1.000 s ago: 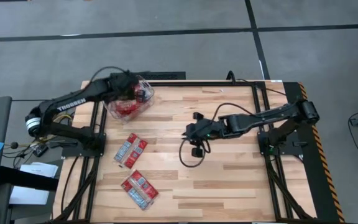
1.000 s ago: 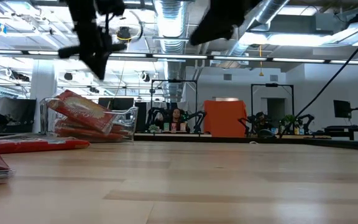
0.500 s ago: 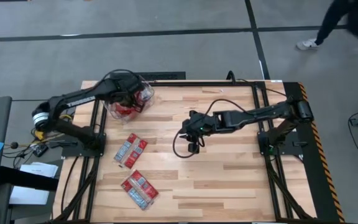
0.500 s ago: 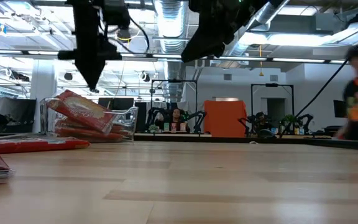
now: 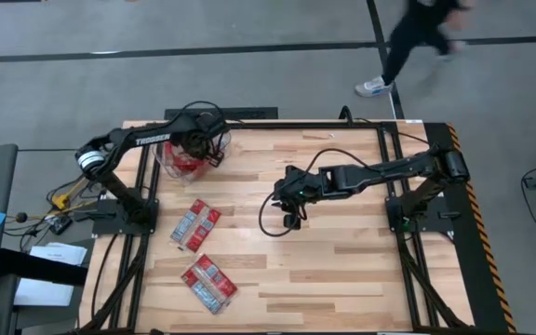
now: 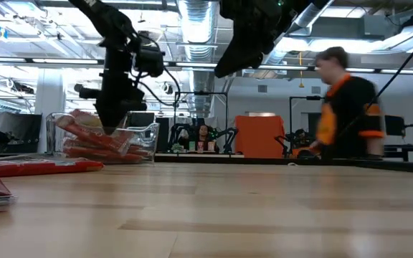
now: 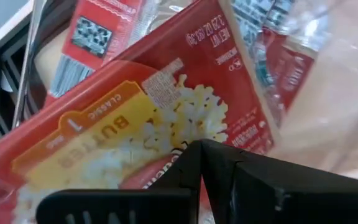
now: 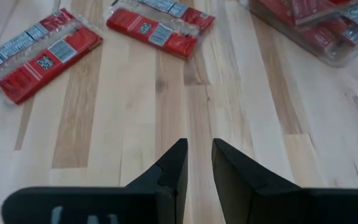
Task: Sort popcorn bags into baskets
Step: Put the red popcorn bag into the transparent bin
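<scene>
1. High view, starting at the left gripper (image 5: 199, 149): finding it reaching down inside the clear bin (image 5: 214, 166) at the table's (image 5: 342, 270) far-left corner.
2. Seeing, from the left wrist, its two dark fingers (image 7: 185, 180) drawn together into one point, with nothing visibly clamped between them, and hanging just over a red popcorn bag (image 7: 123, 124) printed with a yellow band and white kernels.
3. Noting, in the low view, the same gripper (image 6: 110, 126) dipping past the bin's rim (image 6: 149, 130) onto the tilted red packets (image 6: 95, 140) piled inside.
4. Moving outward to the loose bags: one flat bundle of packets (image 5: 195, 225) lying near the table's left edge, and a second bundle (image 5: 208, 284) lying nearer the front-left corner, well apart from the bin.
5. Turning to the right gripper (image 5: 289, 199): hovering above the middle of the table, clear of every packet.
6. Reading its state from the right wrist: fingers (image 8: 169, 168) held narrowly apart with a slim gap, gripping nothing, pointing over bare wood.
7. Picking out, past those fingers, two red bags (image 8: 39, 59) (image 8: 160, 28) lying flat on the boards, and a corner of the filled bin (image 8: 328, 50) off to one side.
8. Catching a person (image 5: 417, 33) crossing the floor beyond the table's far edge, appearing blurred in the low view (image 6: 346, 107) too.
</scene>
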